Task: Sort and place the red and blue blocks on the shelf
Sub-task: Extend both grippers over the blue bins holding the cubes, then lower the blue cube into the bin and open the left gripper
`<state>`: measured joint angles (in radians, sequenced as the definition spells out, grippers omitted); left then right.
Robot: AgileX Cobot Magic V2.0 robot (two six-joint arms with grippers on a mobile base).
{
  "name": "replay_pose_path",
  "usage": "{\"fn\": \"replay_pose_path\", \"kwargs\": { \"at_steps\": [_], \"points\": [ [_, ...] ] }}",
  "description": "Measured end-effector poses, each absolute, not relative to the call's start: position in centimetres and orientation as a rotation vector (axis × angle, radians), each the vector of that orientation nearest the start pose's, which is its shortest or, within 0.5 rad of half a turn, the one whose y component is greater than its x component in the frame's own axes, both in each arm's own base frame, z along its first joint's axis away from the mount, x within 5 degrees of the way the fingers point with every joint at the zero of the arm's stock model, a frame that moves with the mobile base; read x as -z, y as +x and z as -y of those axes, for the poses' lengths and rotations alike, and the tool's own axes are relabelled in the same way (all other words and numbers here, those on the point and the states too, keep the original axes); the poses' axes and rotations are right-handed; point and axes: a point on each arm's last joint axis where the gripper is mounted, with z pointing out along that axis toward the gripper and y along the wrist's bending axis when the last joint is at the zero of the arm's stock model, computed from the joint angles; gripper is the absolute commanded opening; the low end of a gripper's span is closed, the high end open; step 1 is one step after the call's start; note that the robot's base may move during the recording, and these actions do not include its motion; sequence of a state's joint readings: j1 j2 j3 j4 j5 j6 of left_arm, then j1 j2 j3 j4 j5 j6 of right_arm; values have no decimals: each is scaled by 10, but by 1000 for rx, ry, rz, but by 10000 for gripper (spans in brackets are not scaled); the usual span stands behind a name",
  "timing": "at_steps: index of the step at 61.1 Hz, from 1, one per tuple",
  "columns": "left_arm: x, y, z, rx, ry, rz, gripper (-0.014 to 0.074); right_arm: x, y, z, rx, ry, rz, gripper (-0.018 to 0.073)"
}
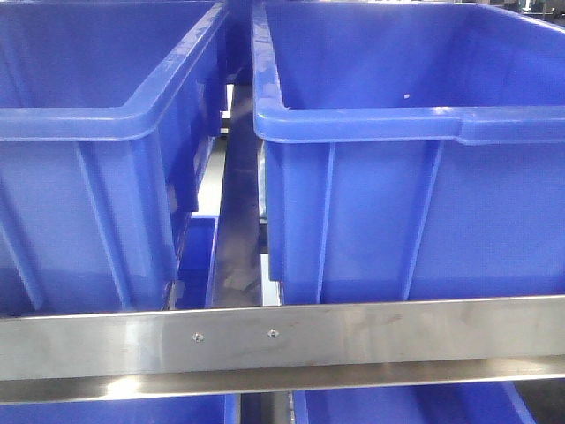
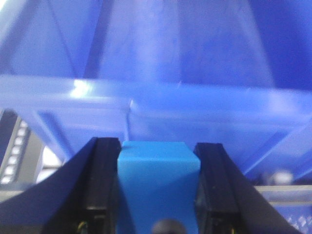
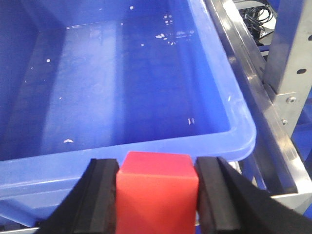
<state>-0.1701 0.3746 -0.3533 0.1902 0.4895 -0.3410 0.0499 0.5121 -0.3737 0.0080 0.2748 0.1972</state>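
Two large blue plastic bins (image 1: 88,177) (image 1: 397,203) sit side by side behind the stainless steel shelf's front rail (image 1: 353,340). White specks (image 3: 165,31) dot one bin's floor. The right gripper (image 3: 157,165) has its jaws clamped on the bright red matte cube (image 3: 157,195) at that bin's near rim. The left gripper (image 2: 156,146) clamps the bright blue cube (image 2: 156,180) below a blurred blue rim.
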Motion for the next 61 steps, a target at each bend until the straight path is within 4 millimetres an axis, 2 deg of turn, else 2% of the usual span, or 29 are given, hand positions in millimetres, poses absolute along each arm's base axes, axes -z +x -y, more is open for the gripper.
{"fn": "replay_pose_path", "kwargs": {
  "at_steps": [27, 40, 51, 61],
  "points": [
    [-291, 82, 7, 165, -71, -1906, 123, -278, 111, -6, -177, 143, -1871, 56],
    [-305, 80, 7, 179, -75, -1864, 123, -293, 112, -4, -130, 101, -1829, 56],
    [-313, 81, 7, 186, -76, -1842, 123, -303, 120, -5, -116, 80, -1830, 56],
    [-317, 92, 9, 183, -73, -1863, 123, -310, 134, -9, -131, 57, -1854, 56]
  ]
}}
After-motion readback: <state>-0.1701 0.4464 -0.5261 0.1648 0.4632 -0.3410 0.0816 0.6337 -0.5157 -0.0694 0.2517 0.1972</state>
